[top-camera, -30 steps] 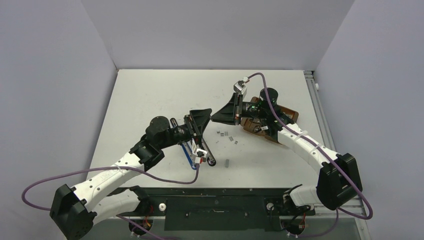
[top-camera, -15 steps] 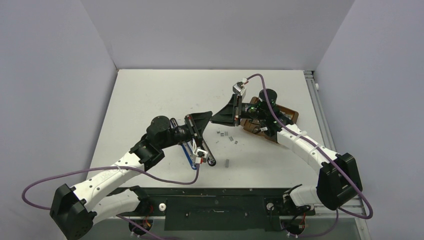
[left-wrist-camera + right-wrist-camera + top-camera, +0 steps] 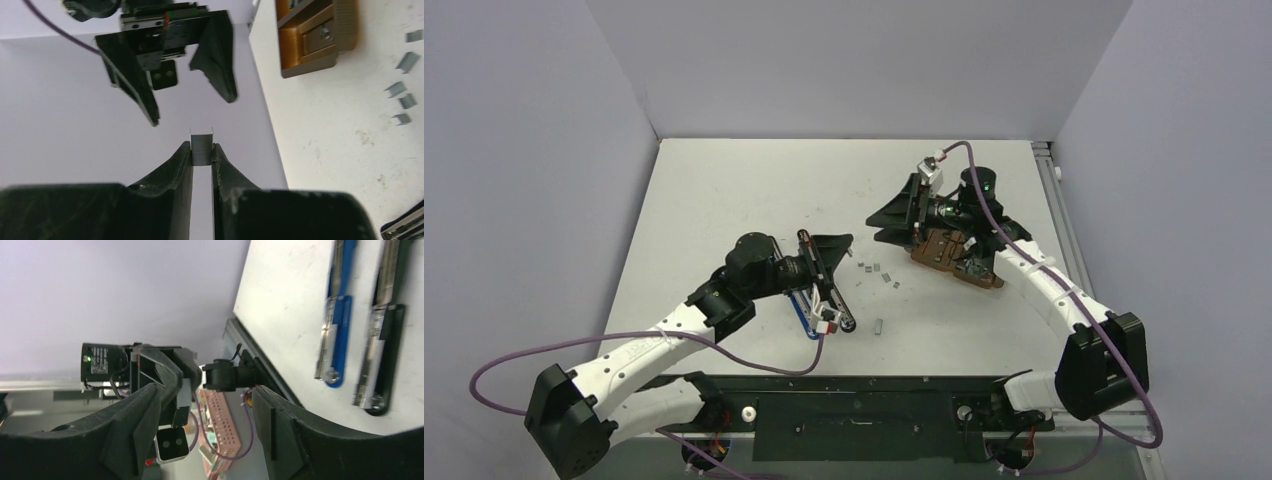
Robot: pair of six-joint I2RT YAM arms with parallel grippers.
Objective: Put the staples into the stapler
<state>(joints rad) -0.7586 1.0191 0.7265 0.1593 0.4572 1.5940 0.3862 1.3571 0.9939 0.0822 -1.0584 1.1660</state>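
Between the tips of the left claw (image 3: 202,156) a short silver-grey strip of joined staples (image 3: 201,141) is pinched, raised above the middle of the white desk (image 3: 724,190). Opposite, the right claw (image 3: 192,107) is spread wide with nothing held. Other loose staple strips (image 3: 879,272) are scattered mid-desk, beside the brown two-compartment tray (image 3: 949,258) toward the right edge. A blue opened stapler (image 3: 802,315) and a black opened stapler (image 3: 846,322) are laid toward the near edge. One strip is picked up, and loading is judged not yet done.
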